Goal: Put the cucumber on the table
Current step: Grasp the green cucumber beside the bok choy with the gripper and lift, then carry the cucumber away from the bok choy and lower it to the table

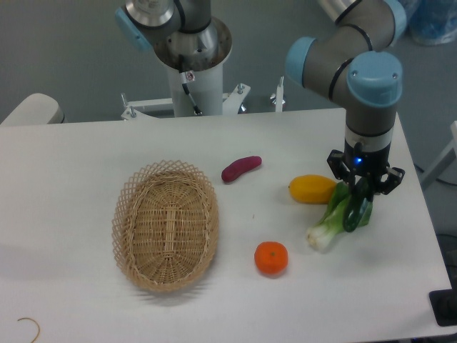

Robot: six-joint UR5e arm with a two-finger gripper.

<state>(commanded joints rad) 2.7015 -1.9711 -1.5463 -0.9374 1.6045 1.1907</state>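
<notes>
The hand [362, 191] hung well above the bench [86, 150], clamped on the cucumber [353, 212] dangling beneath its fingers, in front of the bok choy [330, 229], so setting it down probably needed no sideways shift first.

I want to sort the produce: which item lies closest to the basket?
The purple sweet potato, just past the wicker basket rim; the orange lies slightly farther away.

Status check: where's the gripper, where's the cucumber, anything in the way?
Gripper shut on cucumber, well above table. Bok choy behind it, lower down; yellow fruit close alongside. Basket well clear.
</notes>
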